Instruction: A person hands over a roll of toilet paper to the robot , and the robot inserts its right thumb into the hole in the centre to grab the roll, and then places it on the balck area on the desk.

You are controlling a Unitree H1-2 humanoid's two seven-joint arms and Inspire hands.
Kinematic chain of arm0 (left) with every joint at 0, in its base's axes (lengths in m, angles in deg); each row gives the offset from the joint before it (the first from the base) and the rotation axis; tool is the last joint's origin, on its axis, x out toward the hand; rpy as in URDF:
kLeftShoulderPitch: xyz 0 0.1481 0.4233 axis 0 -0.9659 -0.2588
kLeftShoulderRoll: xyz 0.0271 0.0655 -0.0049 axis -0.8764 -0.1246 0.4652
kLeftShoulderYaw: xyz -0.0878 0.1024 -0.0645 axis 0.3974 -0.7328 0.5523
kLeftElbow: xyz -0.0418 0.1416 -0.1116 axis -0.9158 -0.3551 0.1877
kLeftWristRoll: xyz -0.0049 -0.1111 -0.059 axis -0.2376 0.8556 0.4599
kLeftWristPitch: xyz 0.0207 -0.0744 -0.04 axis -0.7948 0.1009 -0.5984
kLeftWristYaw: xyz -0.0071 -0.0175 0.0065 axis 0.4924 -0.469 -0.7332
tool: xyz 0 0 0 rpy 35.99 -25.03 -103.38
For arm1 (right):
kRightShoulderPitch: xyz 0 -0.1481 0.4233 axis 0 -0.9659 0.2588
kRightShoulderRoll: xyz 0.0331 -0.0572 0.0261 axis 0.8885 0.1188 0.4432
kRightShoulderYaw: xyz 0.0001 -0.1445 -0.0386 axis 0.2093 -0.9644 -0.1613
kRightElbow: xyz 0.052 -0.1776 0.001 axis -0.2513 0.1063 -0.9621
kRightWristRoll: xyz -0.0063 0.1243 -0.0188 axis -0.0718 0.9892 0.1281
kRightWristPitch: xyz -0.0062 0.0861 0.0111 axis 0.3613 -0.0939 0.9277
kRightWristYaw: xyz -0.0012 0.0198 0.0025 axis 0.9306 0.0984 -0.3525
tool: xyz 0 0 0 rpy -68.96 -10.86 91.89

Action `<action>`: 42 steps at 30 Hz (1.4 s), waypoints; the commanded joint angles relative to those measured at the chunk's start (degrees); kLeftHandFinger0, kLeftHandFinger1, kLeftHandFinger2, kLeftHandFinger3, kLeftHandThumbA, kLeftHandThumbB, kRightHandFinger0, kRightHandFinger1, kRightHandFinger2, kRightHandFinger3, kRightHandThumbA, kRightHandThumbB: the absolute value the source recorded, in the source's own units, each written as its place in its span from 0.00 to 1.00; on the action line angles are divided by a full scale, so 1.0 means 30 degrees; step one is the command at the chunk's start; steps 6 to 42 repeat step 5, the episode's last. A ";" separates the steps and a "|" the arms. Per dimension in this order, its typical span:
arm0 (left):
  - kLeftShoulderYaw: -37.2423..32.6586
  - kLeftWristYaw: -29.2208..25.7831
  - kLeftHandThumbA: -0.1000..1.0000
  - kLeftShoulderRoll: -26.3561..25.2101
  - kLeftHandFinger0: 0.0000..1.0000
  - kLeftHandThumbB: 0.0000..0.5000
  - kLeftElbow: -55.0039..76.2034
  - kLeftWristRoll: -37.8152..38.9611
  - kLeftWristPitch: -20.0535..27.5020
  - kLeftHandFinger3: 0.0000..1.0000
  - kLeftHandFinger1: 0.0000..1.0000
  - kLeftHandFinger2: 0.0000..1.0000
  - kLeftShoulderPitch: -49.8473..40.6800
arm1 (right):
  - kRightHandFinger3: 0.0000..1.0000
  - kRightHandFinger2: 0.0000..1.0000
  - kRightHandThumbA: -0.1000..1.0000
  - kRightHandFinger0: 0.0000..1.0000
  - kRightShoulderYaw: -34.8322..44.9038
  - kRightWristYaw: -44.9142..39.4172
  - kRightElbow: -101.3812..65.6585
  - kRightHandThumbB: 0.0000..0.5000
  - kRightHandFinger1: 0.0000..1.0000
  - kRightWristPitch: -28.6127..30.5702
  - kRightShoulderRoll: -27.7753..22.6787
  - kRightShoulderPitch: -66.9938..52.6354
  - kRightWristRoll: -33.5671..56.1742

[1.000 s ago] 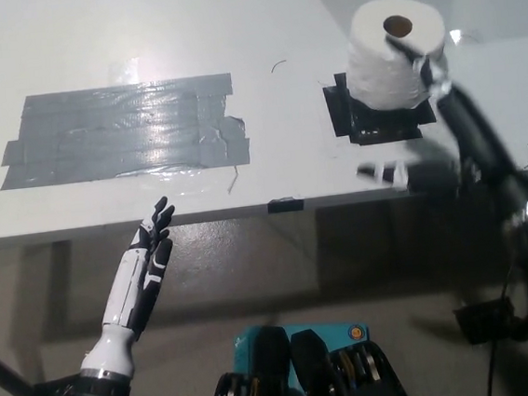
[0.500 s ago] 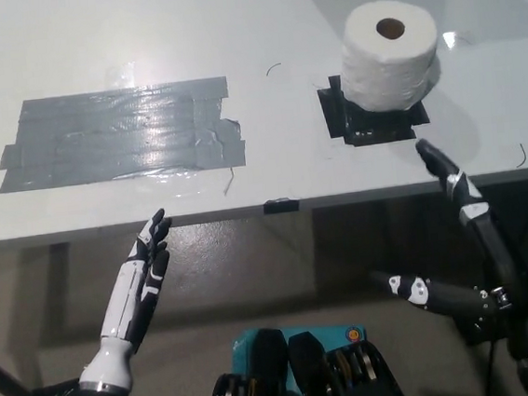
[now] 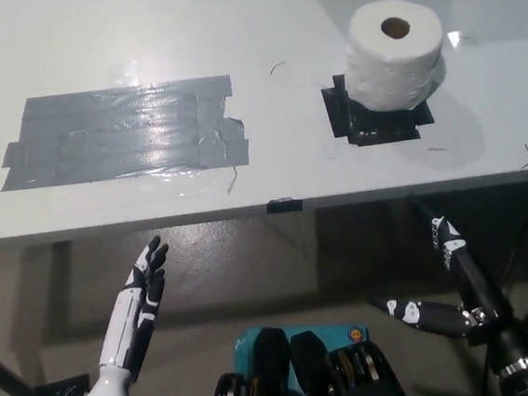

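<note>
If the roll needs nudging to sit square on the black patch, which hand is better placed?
Right. The right hand hangs open below the desk edge, nearly under the toilet paper roll on the black patch. The left hand is far across.

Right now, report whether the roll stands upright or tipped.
Upright: the toilet paper roll stands on the black area, core hole facing up.

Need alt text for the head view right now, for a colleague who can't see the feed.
A toilet paper roll stands upright on the black tape patch on the white desk, with grey tape strips to the left. Both hands hang open below the desk edge: white left hand, black right hand.
</note>
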 commanded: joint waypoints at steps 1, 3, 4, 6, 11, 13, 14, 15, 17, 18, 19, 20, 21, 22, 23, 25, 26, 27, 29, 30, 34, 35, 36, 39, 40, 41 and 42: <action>0.0224 -0.0457 1.00 0.0082 1.00 0.21 0.0784 0.0380 0.0866 1.00 1.00 1.00 -0.0440 | 1.00 1.00 0.94 1.00 0.0143 0.0092 0.0009 0.47 1.00 0.1404 -0.0010 -0.0302 0.0616; 0.0247 -0.0414 1.00 0.0121 1.00 0.21 0.0853 0.0401 0.0919 1.00 1.00 1.00 -0.0605 | 1.00 1.00 0.94 1.00 0.0124 0.0067 0.0049 0.47 1.00 0.1452 -0.0032 -0.0411 0.0612; 0.0267 -0.0395 1.00 0.0128 1.00 0.23 0.0912 0.0421 0.0867 1.00 1.00 1.00 -0.0658 | 1.00 1.00 0.94 1.00 0.0107 0.0067 0.0071 0.47 1.00 0.1480 -0.0039 -0.0437 0.0577; 0.0267 -0.0395 1.00 0.0128 1.00 0.23 0.0912 0.0421 0.0867 1.00 1.00 1.00 -0.0658 | 1.00 1.00 0.94 1.00 0.0107 0.0067 0.0071 0.47 1.00 0.1480 -0.0039 -0.0437 0.0577; 0.0267 -0.0395 1.00 0.0128 1.00 0.23 0.0912 0.0421 0.0867 1.00 1.00 1.00 -0.0658 | 1.00 1.00 0.94 1.00 0.0107 0.0067 0.0071 0.47 1.00 0.1480 -0.0039 -0.0437 0.0577; 0.0267 -0.0395 1.00 0.0128 1.00 0.23 0.0912 0.0421 0.0867 1.00 1.00 1.00 -0.0658 | 1.00 1.00 0.94 1.00 0.0107 0.0067 0.0071 0.47 1.00 0.1480 -0.0039 -0.0437 0.0577; 0.0267 -0.0395 1.00 0.0128 1.00 0.23 0.0912 0.0421 0.0867 1.00 1.00 1.00 -0.0658 | 1.00 1.00 0.94 1.00 0.0107 0.0067 0.0071 0.47 1.00 0.1480 -0.0039 -0.0437 0.0577; 0.0267 -0.0395 1.00 0.0128 1.00 0.23 0.0912 0.0421 0.0867 1.00 1.00 1.00 -0.0658 | 1.00 1.00 0.94 1.00 0.0107 0.0067 0.0071 0.47 1.00 0.1480 -0.0039 -0.0437 0.0577; 0.0267 -0.0395 1.00 0.0128 1.00 0.23 0.0912 0.0421 0.0867 1.00 1.00 1.00 -0.0658 | 1.00 1.00 0.94 1.00 0.0107 0.0067 0.0071 0.47 1.00 0.1480 -0.0039 -0.0437 0.0577; 0.0267 -0.0395 1.00 0.0128 1.00 0.23 0.0912 0.0421 0.0867 1.00 1.00 1.00 -0.0658 | 1.00 1.00 0.94 1.00 0.0107 0.0067 0.0071 0.47 1.00 0.1480 -0.0039 -0.0437 0.0577; 0.0267 -0.0395 1.00 0.0128 1.00 0.23 0.0912 0.0421 0.0867 1.00 1.00 1.00 -0.0658 | 1.00 1.00 0.94 1.00 0.0107 0.0067 0.0071 0.47 1.00 0.1480 -0.0039 -0.0437 0.0577; 0.0267 -0.0395 1.00 0.0128 1.00 0.23 0.0912 0.0421 0.0867 1.00 1.00 1.00 -0.0658 | 1.00 1.00 0.94 1.00 0.0107 0.0067 0.0071 0.47 1.00 0.1480 -0.0039 -0.0437 0.0577; 0.0267 -0.0395 1.00 0.0128 1.00 0.23 0.0912 0.0421 0.0867 1.00 1.00 1.00 -0.0658 | 1.00 1.00 0.94 1.00 0.0107 0.0067 0.0071 0.47 1.00 0.1480 -0.0039 -0.0437 0.0577; 0.0267 -0.0395 1.00 0.0128 1.00 0.23 0.0912 0.0421 0.0867 1.00 1.00 1.00 -0.0658 | 1.00 1.00 0.94 1.00 0.0107 0.0067 0.0071 0.47 1.00 0.1480 -0.0039 -0.0437 0.0577; 0.0267 -0.0395 1.00 0.0128 1.00 0.23 0.0912 0.0421 0.0867 1.00 1.00 1.00 -0.0658 | 1.00 1.00 0.94 1.00 0.0107 0.0067 0.0071 0.47 1.00 0.1480 -0.0039 -0.0437 0.0577; 0.0267 -0.0395 1.00 0.0128 1.00 0.23 0.0912 0.0421 0.0867 1.00 1.00 1.00 -0.0658 | 1.00 1.00 0.94 1.00 0.0107 0.0067 0.0071 0.47 1.00 0.1480 -0.0039 -0.0437 0.0577; 0.0267 -0.0395 1.00 0.0128 1.00 0.23 0.0912 0.0421 0.0867 1.00 1.00 1.00 -0.0658 | 1.00 1.00 0.94 1.00 0.0107 0.0067 0.0071 0.47 1.00 0.1480 -0.0039 -0.0437 0.0577; 0.0267 -0.0395 1.00 0.0128 1.00 0.23 0.0912 0.0421 0.0867 1.00 1.00 1.00 -0.0658 | 1.00 1.00 0.94 1.00 0.0107 0.0067 0.0071 0.47 1.00 0.1480 -0.0039 -0.0437 0.0577; 0.0267 -0.0395 1.00 0.0128 1.00 0.23 0.0912 0.0421 0.0867 1.00 1.00 1.00 -0.0658 | 1.00 1.00 0.94 1.00 0.0107 0.0067 0.0071 0.47 1.00 0.1480 -0.0039 -0.0437 0.0577; 0.0267 -0.0395 1.00 0.0128 1.00 0.23 0.0912 0.0421 0.0867 1.00 1.00 1.00 -0.0658 | 1.00 1.00 0.94 1.00 0.0107 0.0067 0.0071 0.47 1.00 0.1480 -0.0039 -0.0437 0.0577; 0.0267 -0.0395 1.00 0.0128 1.00 0.23 0.0912 0.0421 0.0867 1.00 1.00 1.00 -0.0658 | 1.00 1.00 0.94 1.00 0.0107 0.0067 0.0071 0.47 1.00 0.1480 -0.0039 -0.0437 0.0577; 0.0267 -0.0395 1.00 0.0128 1.00 0.23 0.0912 0.0421 0.0867 1.00 1.00 1.00 -0.0658 | 1.00 1.00 0.94 1.00 0.0107 0.0067 0.0071 0.47 1.00 0.1480 -0.0039 -0.0437 0.0577; 0.0267 -0.0395 1.00 0.0128 1.00 0.23 0.0912 0.0421 0.0867 1.00 1.00 1.00 -0.0658 | 1.00 1.00 0.94 1.00 0.0107 0.0067 0.0071 0.47 1.00 0.1480 -0.0039 -0.0437 0.0577; 0.0267 -0.0395 1.00 0.0128 1.00 0.23 0.0912 0.0421 0.0867 1.00 1.00 1.00 -0.0658 | 1.00 1.00 0.94 1.00 0.0107 0.0067 0.0071 0.47 1.00 0.1480 -0.0039 -0.0437 0.0577; 0.0267 -0.0395 1.00 0.0128 1.00 0.23 0.0912 0.0421 0.0867 1.00 1.00 1.00 -0.0658 | 1.00 1.00 0.94 1.00 0.0107 0.0067 0.0071 0.47 1.00 0.1480 -0.0039 -0.0437 0.0577; 0.0267 -0.0395 1.00 0.0128 1.00 0.23 0.0912 0.0421 0.0867 1.00 1.00 1.00 -0.0658 | 1.00 1.00 0.94 1.00 0.0107 0.0067 0.0071 0.47 1.00 0.1480 -0.0039 -0.0437 0.0577; 0.0267 -0.0395 1.00 0.0128 1.00 0.23 0.0912 0.0421 0.0867 1.00 1.00 1.00 -0.0658 | 1.00 1.00 0.94 1.00 0.0107 0.0067 0.0071 0.47 1.00 0.1480 -0.0039 -0.0437 0.0577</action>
